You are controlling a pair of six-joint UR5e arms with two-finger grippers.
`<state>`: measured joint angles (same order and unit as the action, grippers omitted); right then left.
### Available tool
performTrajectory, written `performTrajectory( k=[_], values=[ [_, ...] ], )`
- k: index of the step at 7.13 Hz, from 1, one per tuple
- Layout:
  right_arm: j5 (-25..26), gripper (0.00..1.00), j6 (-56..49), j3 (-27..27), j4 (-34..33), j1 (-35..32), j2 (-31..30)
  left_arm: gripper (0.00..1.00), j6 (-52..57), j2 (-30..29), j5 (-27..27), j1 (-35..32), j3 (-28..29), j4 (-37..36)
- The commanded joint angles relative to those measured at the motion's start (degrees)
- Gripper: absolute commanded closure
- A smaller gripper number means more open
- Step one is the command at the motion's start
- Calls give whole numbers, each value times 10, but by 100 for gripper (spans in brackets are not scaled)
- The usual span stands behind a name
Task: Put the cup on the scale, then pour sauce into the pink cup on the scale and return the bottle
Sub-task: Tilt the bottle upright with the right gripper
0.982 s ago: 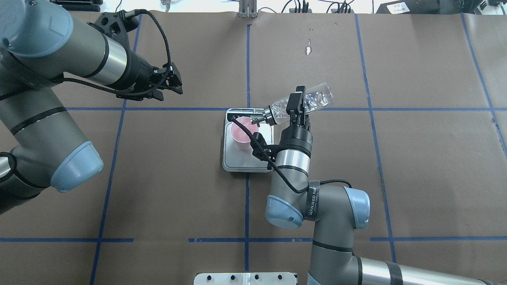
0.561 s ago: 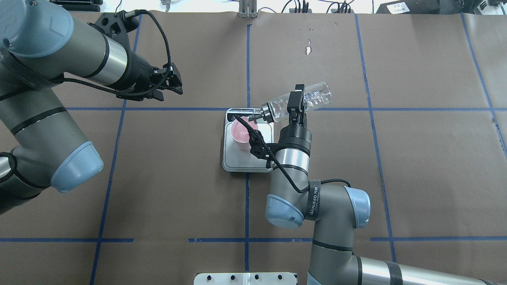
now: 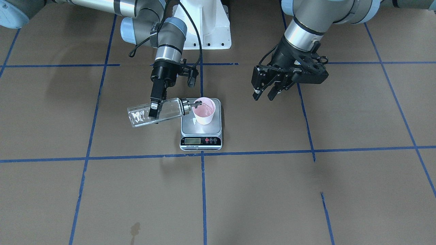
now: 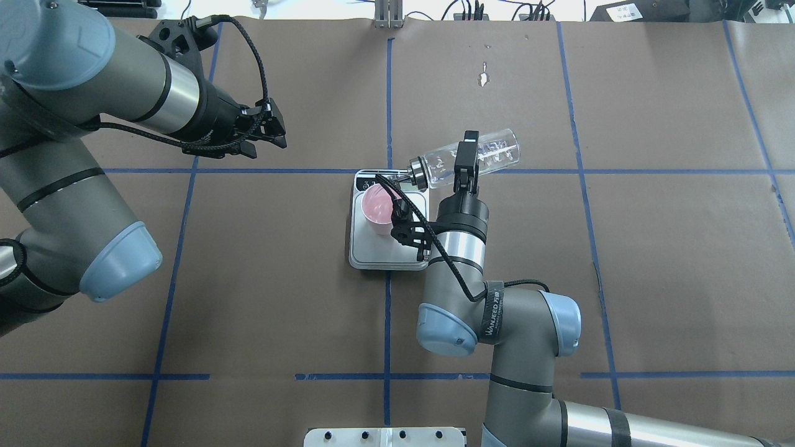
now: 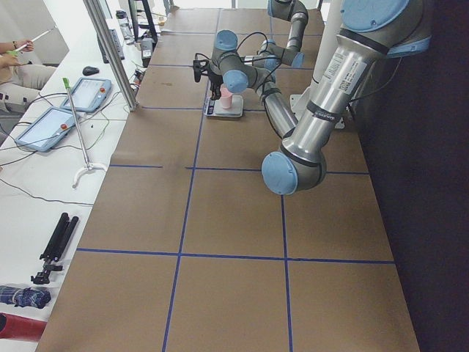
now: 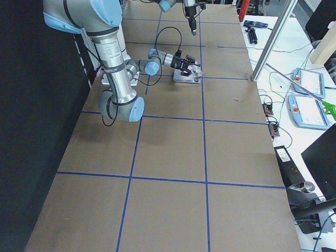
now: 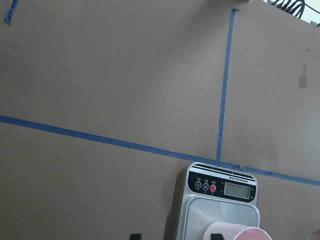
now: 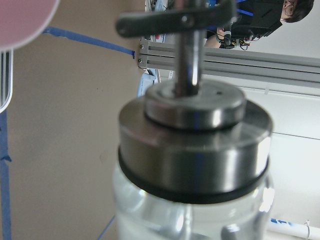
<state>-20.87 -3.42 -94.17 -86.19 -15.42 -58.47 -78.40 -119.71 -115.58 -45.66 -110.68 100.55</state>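
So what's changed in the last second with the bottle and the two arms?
The right gripper, still shut on the bottle, has turned slightly, keeping the spout at the rim of the cup. The cup, the scale and the open left gripper stayed put.

A robotics lab: taped table (image 4: pixel 652 279), teach pendants (image 5: pixel 88 94).

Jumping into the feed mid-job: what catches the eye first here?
The bottle stands out first. It lies tipped nearly flat in the right hand, its metal spout at the rim of the pink cup, centre of the view. The cup stands on the silver scale. The left hand hangs open and empty to one side, above the table.
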Motion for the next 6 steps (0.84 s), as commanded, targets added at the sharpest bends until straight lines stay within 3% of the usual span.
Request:
performTrajectory(
  k=[1, 4, 6],
  values=[
    [-14, 100, 73, 1, 1, 0, -9, 44, 0, 0, 0, 0, 0, 0],
    [-44, 100, 208, -1, 15, 1, -23, 44, 0, 1, 0, 0, 0, -1],
    [-85, 100, 227, -4, 111, -1, -51, 44, -1, 0, 0, 0, -1, -1]
  ],
)
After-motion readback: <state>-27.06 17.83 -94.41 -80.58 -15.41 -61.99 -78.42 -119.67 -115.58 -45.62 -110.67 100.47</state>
